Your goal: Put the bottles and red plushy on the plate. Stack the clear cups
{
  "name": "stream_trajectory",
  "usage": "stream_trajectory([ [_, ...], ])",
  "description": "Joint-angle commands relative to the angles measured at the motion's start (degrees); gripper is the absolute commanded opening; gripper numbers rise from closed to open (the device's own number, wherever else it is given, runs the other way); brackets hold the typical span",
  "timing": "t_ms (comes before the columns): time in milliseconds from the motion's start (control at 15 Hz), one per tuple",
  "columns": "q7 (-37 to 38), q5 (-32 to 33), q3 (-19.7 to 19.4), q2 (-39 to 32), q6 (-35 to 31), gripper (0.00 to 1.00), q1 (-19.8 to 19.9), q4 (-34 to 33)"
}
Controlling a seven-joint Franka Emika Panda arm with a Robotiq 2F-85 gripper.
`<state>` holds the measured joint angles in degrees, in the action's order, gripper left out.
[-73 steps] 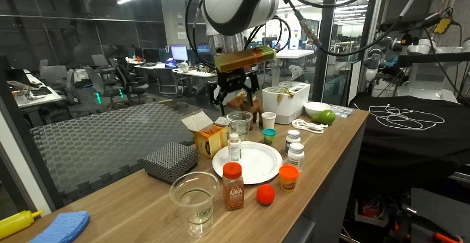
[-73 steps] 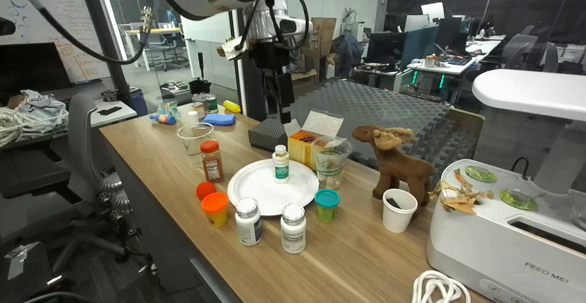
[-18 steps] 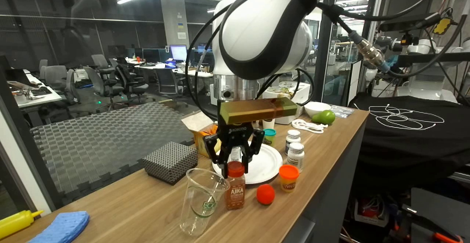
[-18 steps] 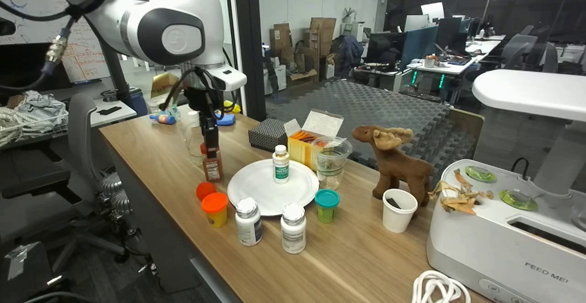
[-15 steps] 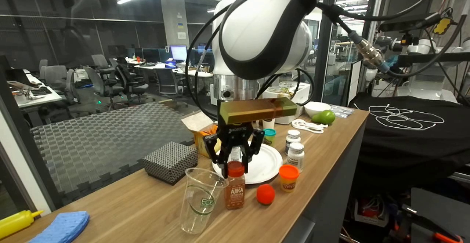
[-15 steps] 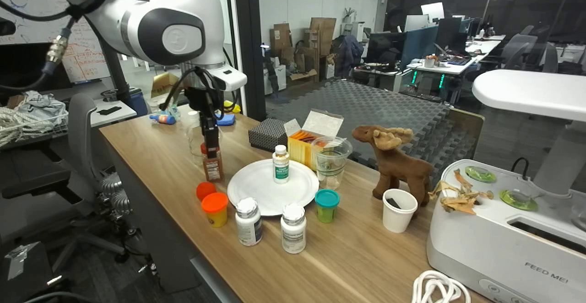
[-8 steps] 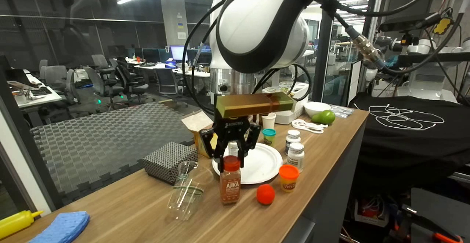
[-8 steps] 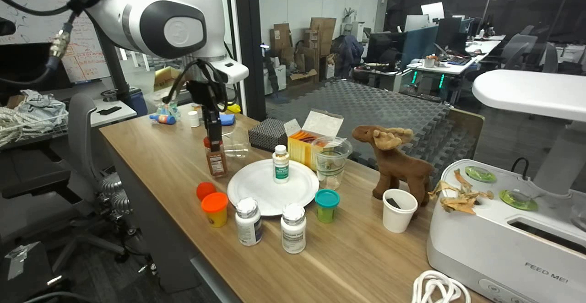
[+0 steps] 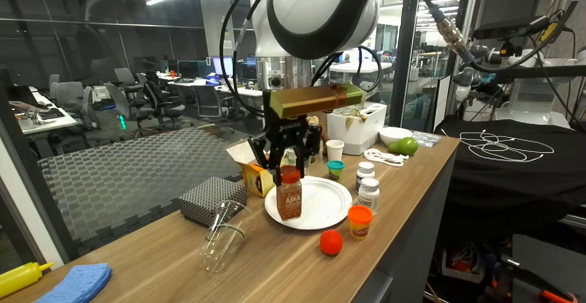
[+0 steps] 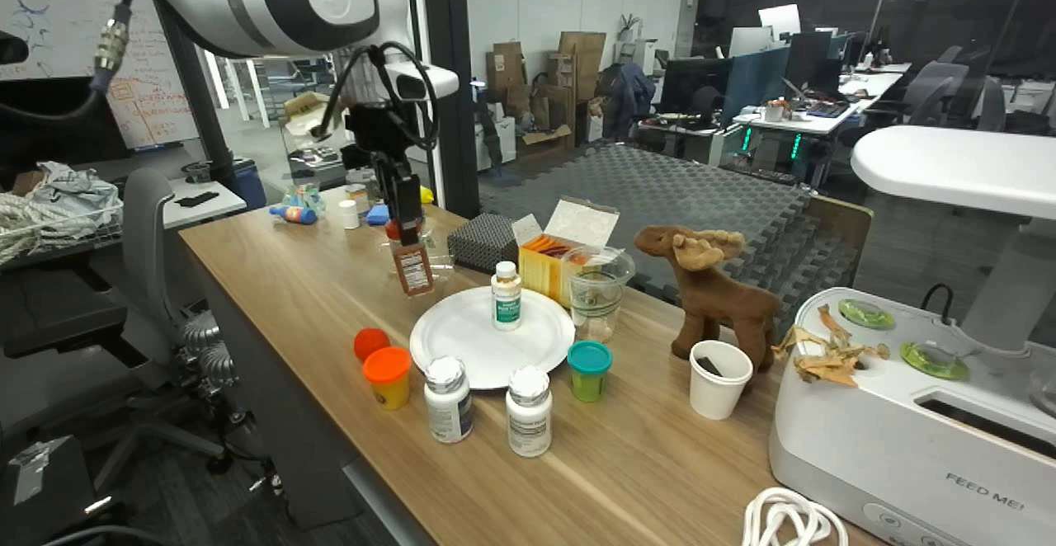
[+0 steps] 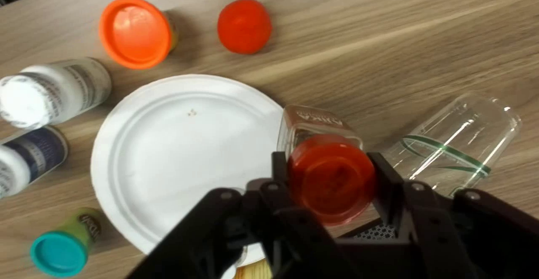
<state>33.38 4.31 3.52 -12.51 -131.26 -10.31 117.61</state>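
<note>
Landmark: white boxy plastic appliance marked FEED ME! | brown plush moose, white tapered paper cup, coiled white cord, round white bowl, green pear-shaped item: all near it | open yellow cardboard box: farther off | dark grey mesh-patterned box, flat blue sponge: well apart from it

in wrist view there's rm to pass over the open tabletop, upper rt of frame, & over mid plate; a gap also splits red plushy from orange-lid tub, upper left. tight side is ctr rt: red-capped bottle, clamped in gripper, hangs at the plate's rt rim, w/ clear cup on its side beyond. in an exterior view a slim bottle stands on the plate, ctr; upright clear cup & yellow box block just behind. two white bottles line the near rim, narrow slot btwn; teal-lid tub stands to their rt.
</note>
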Motion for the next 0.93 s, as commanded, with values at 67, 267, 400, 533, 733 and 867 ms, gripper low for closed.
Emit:
stream_trajectory([
  [67, -1.0, 3.7, -1.7, 0.3, 4.4, 0.24, 0.7, -2.4],
  [267, -1.4, 4.6, -2.8, -1.6, 3.3, 0.24, 1.5, -2.7],
  [400, -3.3, 4.8, -3.4, -3.1, 1.3, 0.24, 2.2, -2.6],
  [533, -6.0, 4.9, -4.0, -4.6, -0.9, 0.24, 2.9, -2.8],
  [733, -6.2, 6.4, -5.8, -6.4, -5.3, 0.24, 3.2, -3.3],
  [867, -5.3, 7.5, -7.2, -7.2, -7.6, 0.24, 3.1, -3.6],
])
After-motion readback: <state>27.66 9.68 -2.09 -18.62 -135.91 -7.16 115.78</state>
